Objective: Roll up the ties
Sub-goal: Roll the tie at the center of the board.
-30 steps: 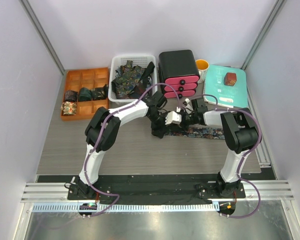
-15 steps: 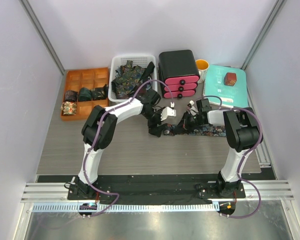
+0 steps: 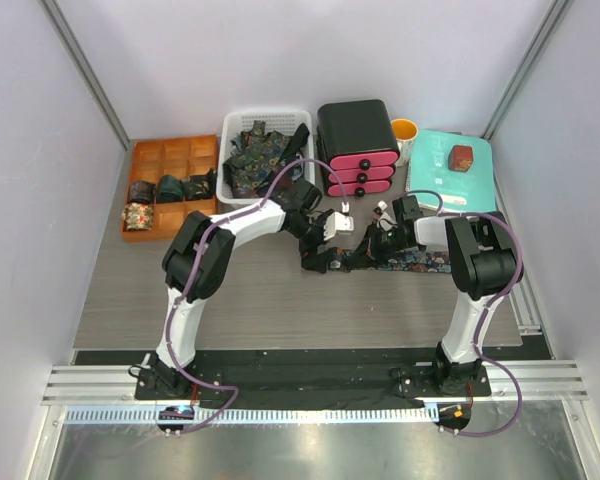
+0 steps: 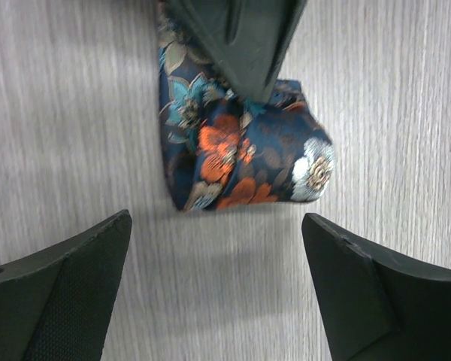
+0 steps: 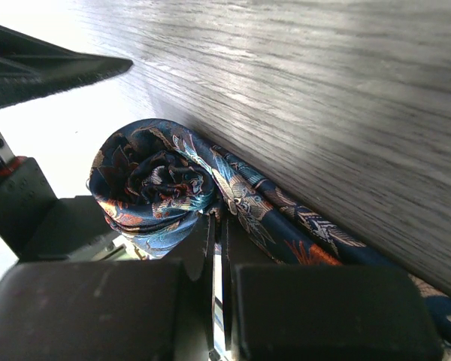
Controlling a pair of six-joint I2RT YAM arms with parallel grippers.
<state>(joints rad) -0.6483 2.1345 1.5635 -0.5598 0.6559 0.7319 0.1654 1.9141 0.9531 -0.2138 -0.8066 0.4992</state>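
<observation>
Grey wood-grain table (image 3: 130, 300) inside a white-walled enclosure. Along the far edge sit an orange compartment tray (image 3: 175, 152) with finished rolls (image 3: 140, 215), a white basket (image 3: 265, 113) of loose ties (image 3: 260, 150), and a black drawer unit (image 3: 355, 125). Work piece is one tie (image 3: 420, 263), flat on the table mid-field in front of the drawers. Its long axis runs left to right, the tail points toward the right arm, and the left end is wound into a roll (image 4: 240, 154). Left gripper (image 4: 216, 222) is nose-down over that end with jaws spread wide. The roll sits just beyond the fingertips, centred on the gap and touching neither finger; its width looks to lie across the gap. Right gripper (image 5: 216, 256) has its fingers pressed together, and its tip rests on the tie where roll meets tail. Whether cloth is caught between the fingers cannot be told. Both arms are at the roll; the left looks better placed to close on it. Fabric is navy woven brocade with orange, teal and white flowers and a slight sheen. Judged soft and springy, so liable to unwind if let go. Spiral end is loose, the layers uneven.
</observation>
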